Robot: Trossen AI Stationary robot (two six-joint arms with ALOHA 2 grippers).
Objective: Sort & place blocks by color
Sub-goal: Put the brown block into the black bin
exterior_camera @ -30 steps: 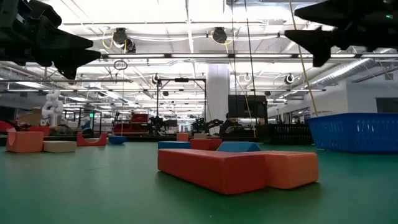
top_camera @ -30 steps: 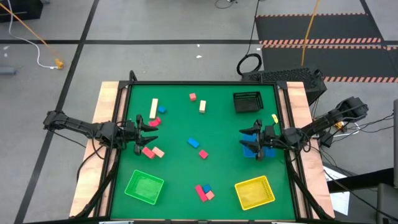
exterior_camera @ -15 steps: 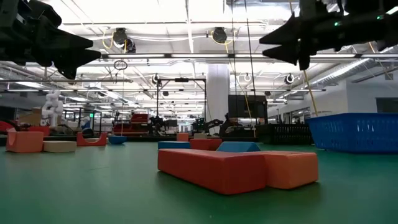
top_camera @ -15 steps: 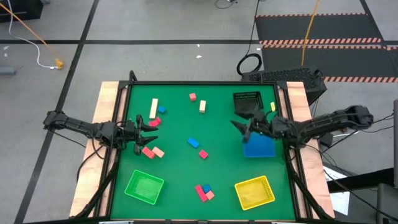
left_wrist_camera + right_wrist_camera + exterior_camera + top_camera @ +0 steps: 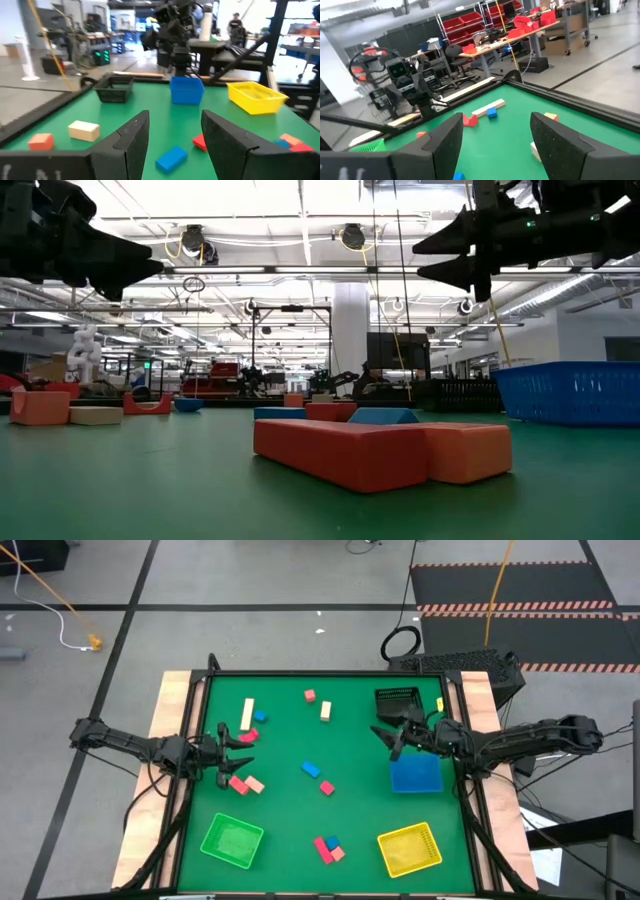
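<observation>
Blocks (image 5: pixel 325 711): none sorted yet by the look of it. Scattered over the green table (image 5: pixel 290 820): cream bar w/ a blue cube and red piece far-left, red cube + cream block far-centre, blue block (image 5: pixel 311 769) and red cube mid-table, red/pink pair (image 5: pixel 240 783) near the left arm, red/blue/pink cluster (image 5: pixel 327 848) at the near edge.
Trays: green tray (image 5: pixel 232 841) near-left, yellow tray (image 5: pixel 409 848) near-right, blue tray (image 5: pixel 415 775) on the right; all look empty. Black mesh basket (image 5: pixel 396 703) far-right.
Left gripper (image 5: pixel 236 747): hovers at the left edge, just beyond the red/pink pair. Fingers (image 5: pixel 131 142) part-way apart, nothing between them.
Right gripper (image 5: pixel 388 736): up off the table between basket and blue tray, aimed toward the centre. Fingers (image 5: pixel 442 142) part-way apart, nothing held.
Yellow bit (image 5: pixel 439 707): small, beside the basket; prob. a tag or part on the right arm, too small to be sure.
Risk 1: right arm sits close over the blue tray and basket. A low sweep toward the centre could nudge either one.
Risk 2: touching blocks (pair, cluster). Closing on one could drag or pinch its neighbour, so the wrong colour lands in a tray.
Risk 3: both arms going for the mid-table blocks at once could clash.
</observation>
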